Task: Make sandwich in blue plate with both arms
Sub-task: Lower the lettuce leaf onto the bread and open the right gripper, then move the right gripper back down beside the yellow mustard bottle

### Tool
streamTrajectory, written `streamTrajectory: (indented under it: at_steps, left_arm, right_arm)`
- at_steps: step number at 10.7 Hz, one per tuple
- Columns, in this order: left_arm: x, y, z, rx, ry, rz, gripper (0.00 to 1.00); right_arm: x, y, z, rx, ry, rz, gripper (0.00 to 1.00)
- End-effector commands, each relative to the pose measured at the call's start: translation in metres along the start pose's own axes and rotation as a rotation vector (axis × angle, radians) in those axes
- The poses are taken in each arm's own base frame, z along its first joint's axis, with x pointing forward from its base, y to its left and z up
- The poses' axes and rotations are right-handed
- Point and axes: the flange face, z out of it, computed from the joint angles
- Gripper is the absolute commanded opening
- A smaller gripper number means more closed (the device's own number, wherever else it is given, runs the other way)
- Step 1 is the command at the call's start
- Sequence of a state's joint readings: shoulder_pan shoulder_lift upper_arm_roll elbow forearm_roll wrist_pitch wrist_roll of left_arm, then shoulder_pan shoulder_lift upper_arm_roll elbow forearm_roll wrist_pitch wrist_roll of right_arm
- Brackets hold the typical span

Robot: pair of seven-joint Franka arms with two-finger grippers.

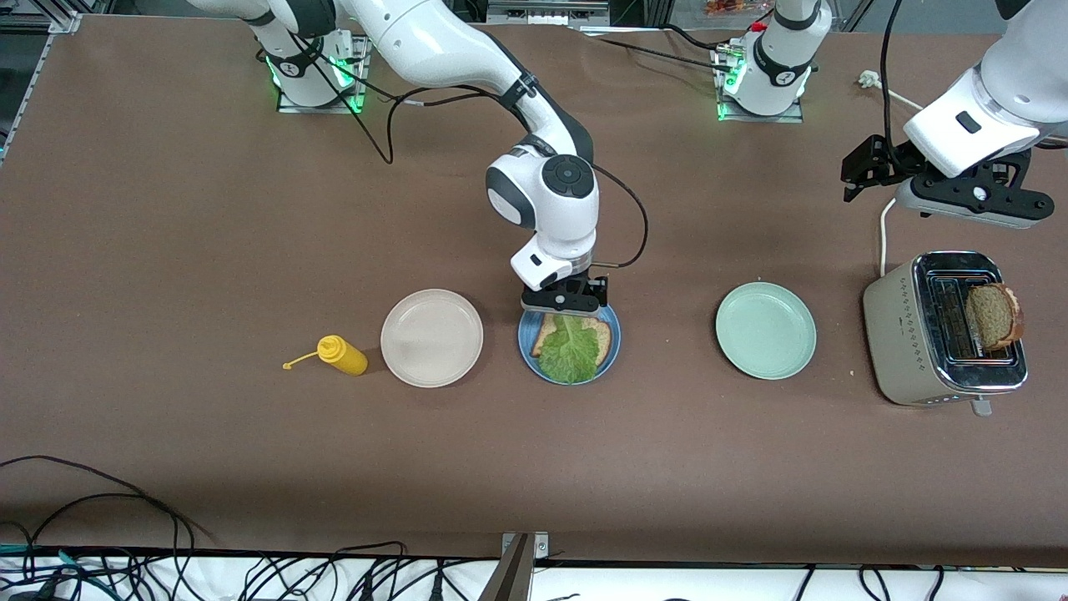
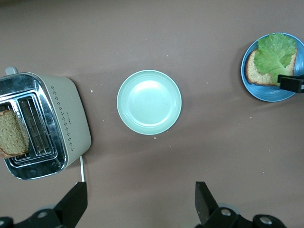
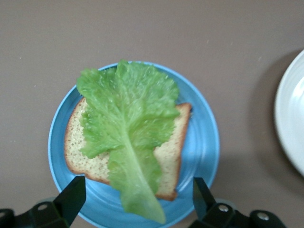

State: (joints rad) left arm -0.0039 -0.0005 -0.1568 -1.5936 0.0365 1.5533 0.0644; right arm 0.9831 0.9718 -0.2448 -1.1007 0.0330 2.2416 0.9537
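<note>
The blue plate (image 1: 612, 349) (image 3: 199, 142) lies mid-table. On it rests one slice of pale bread (image 1: 602, 337) (image 3: 78, 145), and a ruffled green lettuce leaf (image 1: 571, 355) (image 3: 128, 118) lies loose on top. My right gripper (image 1: 566, 307) (image 3: 137, 190) hangs open just above the plate's edge toward the robots' bases, with its fingers on either side of the leaf's stem end and touching nothing. A second bread slice (image 1: 993, 315) (image 2: 12, 133) stands in the toaster (image 1: 909, 334) (image 2: 69, 118). My left gripper (image 1: 863, 171) (image 2: 140, 190) is open and empty over bare table, on the bases' side of the toaster.
A pale green plate (image 1: 765, 330) (image 2: 149, 102) sits between the blue plate and the toaster. A beige plate (image 1: 431, 337) (image 3: 292, 114) and a yellow squeeze bottle (image 1: 342, 355) lie toward the right arm's end. The toaster's white cord (image 1: 883, 234) runs toward the bases.
</note>
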Motion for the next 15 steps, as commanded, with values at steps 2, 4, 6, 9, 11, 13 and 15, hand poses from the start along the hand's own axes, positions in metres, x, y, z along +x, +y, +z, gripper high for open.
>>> streamTrajectory:
  at_steps: [2,4,6,9,11,13,15]
  left_arm:
    - [0.0,0.0,-0.003,-0.016,-0.002,-0.007,1.0]
    - [0.0,0.0,-0.003,-0.016,-0.002,-0.007,1.0]
    - [0.0,0.0,-0.003,-0.016,-0.002,-0.009,1.0]
    - [0.0,0.001,-0.003,-0.016,-0.002,-0.007,1.0]
    - [0.0,0.001,-0.003,-0.016,-0.002,-0.007,1.0]
    - [0.0,0.001,-0.003,-0.016,-0.002,-0.007,1.0]
    - [0.0,0.001,-0.002,-0.009,-0.004,-0.006,1.0]
  right_arm:
    - [0.014,0.03,-0.073,0.024,-0.057,-0.183,1.0]
    - [0.035,0.063,-0.1,0.006,-0.127,-0.238,1.0]
    - [0.071,0.122,-0.119,0.017,-0.174,-0.424,1.0]
    - [0.107,0.197,-0.142,0.04,-0.211,-0.757,1.0]
    - [0.123,0.251,-0.159,0.044,-0.232,-0.828,1.0]
    - [0.143,0.295,-0.169,0.064,-0.25,-0.979,1.0]
    - [0.162,0.337,-0.172,0.088,-0.248,-1.131,1.0]
